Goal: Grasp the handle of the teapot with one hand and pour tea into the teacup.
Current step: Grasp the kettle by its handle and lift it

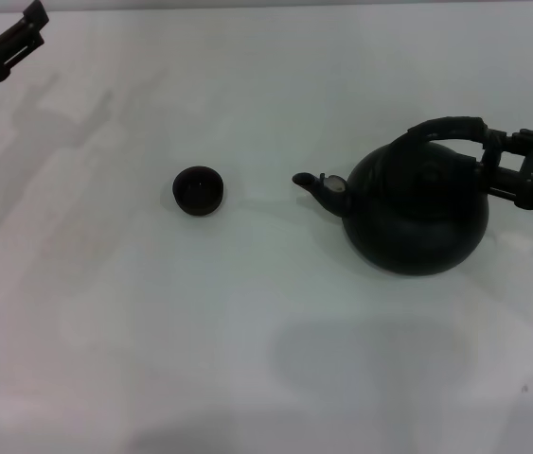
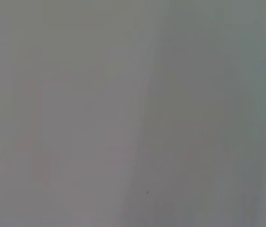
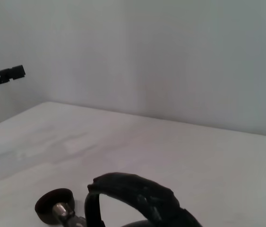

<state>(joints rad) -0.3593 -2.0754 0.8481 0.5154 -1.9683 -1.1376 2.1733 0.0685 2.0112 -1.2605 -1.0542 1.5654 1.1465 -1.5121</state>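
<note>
Right gripper (image 1: 489, 159) at handle (image 1: 444, 127), grip unclear; spout (image 1: 310, 182) aimed at teacup (image 1: 197, 190), toward bench's left edge

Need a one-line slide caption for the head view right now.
Right gripper at the teapot handle; teacup apart; left gripper parked.

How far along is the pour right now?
Early. Done: the right tool has reached the handle at its right end; whether it has closed on it cannot be told. In hand: the grasp. The teapot sits upright on the table, spout toward the teacup, which stands apart. Left: lifting, tilting, pouring; no tea shows. The left tool is parked far left.
</note>
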